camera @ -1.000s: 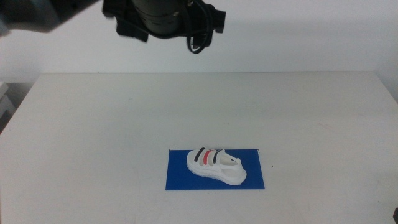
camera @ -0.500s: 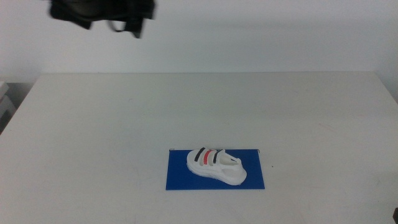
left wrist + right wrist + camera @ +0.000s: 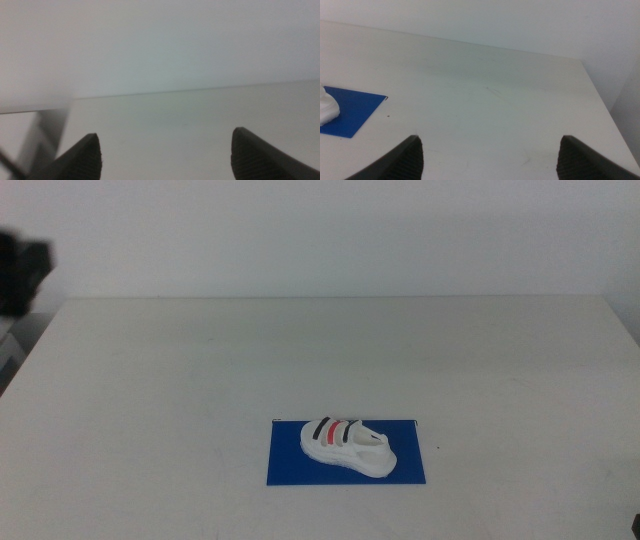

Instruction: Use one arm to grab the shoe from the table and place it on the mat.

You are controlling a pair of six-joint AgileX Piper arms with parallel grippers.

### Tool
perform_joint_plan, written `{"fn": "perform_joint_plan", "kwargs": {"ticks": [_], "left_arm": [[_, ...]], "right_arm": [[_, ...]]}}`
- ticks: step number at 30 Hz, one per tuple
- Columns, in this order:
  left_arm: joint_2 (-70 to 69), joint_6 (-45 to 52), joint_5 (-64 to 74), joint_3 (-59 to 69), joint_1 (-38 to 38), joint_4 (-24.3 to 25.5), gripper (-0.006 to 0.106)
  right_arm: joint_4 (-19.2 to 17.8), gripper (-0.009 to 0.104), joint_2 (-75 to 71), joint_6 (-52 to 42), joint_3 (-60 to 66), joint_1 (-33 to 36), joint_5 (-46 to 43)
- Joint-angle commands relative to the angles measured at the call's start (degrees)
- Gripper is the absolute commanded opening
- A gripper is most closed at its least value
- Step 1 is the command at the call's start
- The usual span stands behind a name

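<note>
No words, numbers, brand names or signs can be read in any of the views. The shoe (image 3: pixel 347 446) carries only dark and red stripes on its side, with no lettering that can be made out, and the blue mat (image 3: pixel 290 465) under it is plain. The white bench (image 3: pixel 320 360) bears no label or marking either.

Even, bright, diffuse light; shadows faint; left wrist view soft and blurred; the arm (image 3: pixel 22 272) smeared at the edge.
</note>
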Motion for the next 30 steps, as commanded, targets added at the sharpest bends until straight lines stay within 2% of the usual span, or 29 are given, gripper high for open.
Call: {"fn": "perform_joint_plan", "kwargs": {"ticks": [1,8,12,16,18,30], "left_arm": [[-6.00,0.19,-8.08,5.21,2.72,-0.17,0.087],[-22.71,2.87,-16.99,23.97,5.50,-1.09,0.087],[-32.37,5.61,-23.65,34.86,5.50,-6.91,0.087],[-39.48,11.86,-24.22,41.74,5.50,-13.84,0.087],[-42.44,13.24,-24.22,43.86,5.50,-15.59,0.087],[-49.79,13.19,-24.07,49.62,5.50,-15.63,0.087]], "right_arm": [[-0.62,0.078,0.21,-0.58,0.29,0.16,-4.18],[-0.62,0.078,0.21,-0.58,0.29,0.16,-4.18],[-0.62,0.078,0.21,-0.58,0.29,0.16,-4.18],[-0.62,0.078,0.21,-0.58,0.29,0.16,-4.18],[-0.62,0.078,0.21,-0.58,0.29,0.16,-4.18],[-0.62,0.078,0.21,-0.58,0.29,0.16,-4.18]]}}
